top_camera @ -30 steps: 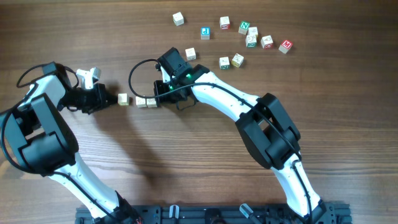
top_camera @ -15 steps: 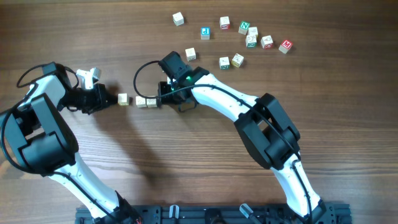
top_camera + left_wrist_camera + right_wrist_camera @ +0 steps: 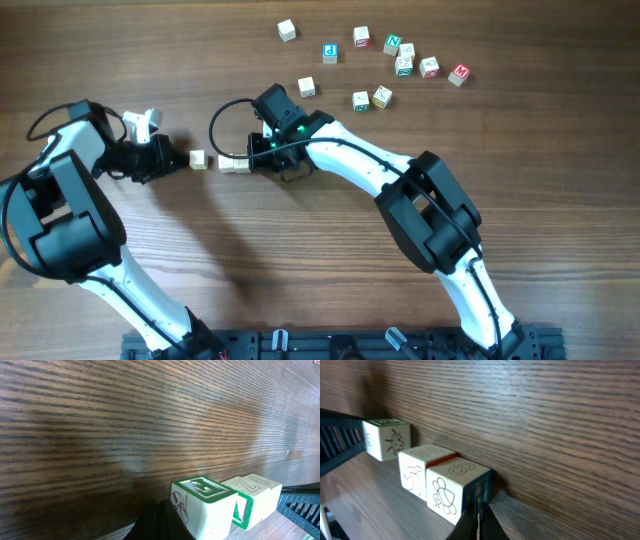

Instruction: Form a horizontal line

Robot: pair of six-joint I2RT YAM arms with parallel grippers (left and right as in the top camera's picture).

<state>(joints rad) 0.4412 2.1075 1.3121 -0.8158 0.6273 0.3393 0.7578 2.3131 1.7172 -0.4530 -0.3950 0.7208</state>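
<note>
Three pale wooden cubes lie in a row at the table's left middle. The left cube [image 3: 198, 159] stands a small gap apart from a touching pair [image 3: 235, 164]. My left gripper [image 3: 176, 160] looks shut and sits at the left cube's left side; the left wrist view shows that cube's [image 3: 202, 507] green letter, with dark fingers [image 3: 160, 522] beside it. My right gripper [image 3: 258, 160] is shut, with its tips [image 3: 480, 512] against the right end of the pair [image 3: 457, 485]. The lone cube [image 3: 387, 437] lies beyond.
Several loose lettered cubes [image 3: 405, 62] are scattered at the back right, the nearest [image 3: 307, 87] just behind my right wrist. A black cable loop [image 3: 215, 122] hangs over the table behind the pair. The arms' base rail [image 3: 340, 345] runs along the front edge.
My right gripper has moved a little to the left, sliding the touching pair toward the lone cube and narrowing the gap. The left arm has not moved.
</note>
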